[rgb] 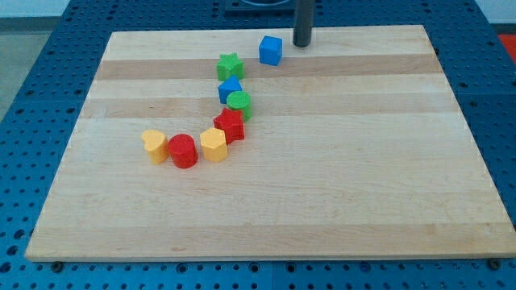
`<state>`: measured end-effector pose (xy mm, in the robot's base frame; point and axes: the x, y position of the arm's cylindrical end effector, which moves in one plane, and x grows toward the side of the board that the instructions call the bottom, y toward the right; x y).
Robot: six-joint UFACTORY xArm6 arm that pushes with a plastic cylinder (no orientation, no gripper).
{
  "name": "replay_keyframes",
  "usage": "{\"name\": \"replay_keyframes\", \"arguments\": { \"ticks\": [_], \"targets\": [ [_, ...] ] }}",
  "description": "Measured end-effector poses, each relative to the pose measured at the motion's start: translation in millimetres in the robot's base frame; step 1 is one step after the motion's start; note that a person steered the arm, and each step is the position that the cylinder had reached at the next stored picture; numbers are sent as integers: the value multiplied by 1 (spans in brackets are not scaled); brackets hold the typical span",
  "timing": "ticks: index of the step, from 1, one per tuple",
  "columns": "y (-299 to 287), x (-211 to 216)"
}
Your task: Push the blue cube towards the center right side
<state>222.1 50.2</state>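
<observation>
No brands, labels or readable writing anywhere in the view.

Table point(339, 201): pale wooden board, lengthwise planks with visible grain, matte. It sits on a blue perforated base point(24, 145) (regular hole grid).

No jaws on this rig, so there is no open or closed state to report; the arm ends in a dark, smooth cylindrical rod. My tip point(301, 44) is down at the view's top edge of the table, just to the view's right of the blue cube point(271, 50), close but with a small gap showing.

Blue cube: top centre of the table, sharp edges, plain plastic look.

Other blocks run in a curved chain below-left of it:
- green star point(230, 66), near the blue cube, apart from it
- second blue block point(230, 89), shape unclear, touching the green cylinder point(239, 104)
- red star point(230, 126), against the yellow block point(214, 145) (faceted, exact shape unclear)
- red cylinder point(184, 151)
- yellow heart-like block point(154, 146), leftmost

The right half of the table carries no blocks.
</observation>
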Motion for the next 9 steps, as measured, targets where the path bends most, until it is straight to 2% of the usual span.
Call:
{"name": "replay_keyframes", "arguments": {
  "ticks": [1,2,3,5,6,9],
  "targets": [
    [-31,-29],
    [-62,-30],
    [-64,0],
    [-62,23],
    [-57,51],
    [-62,79]
  ]
}}
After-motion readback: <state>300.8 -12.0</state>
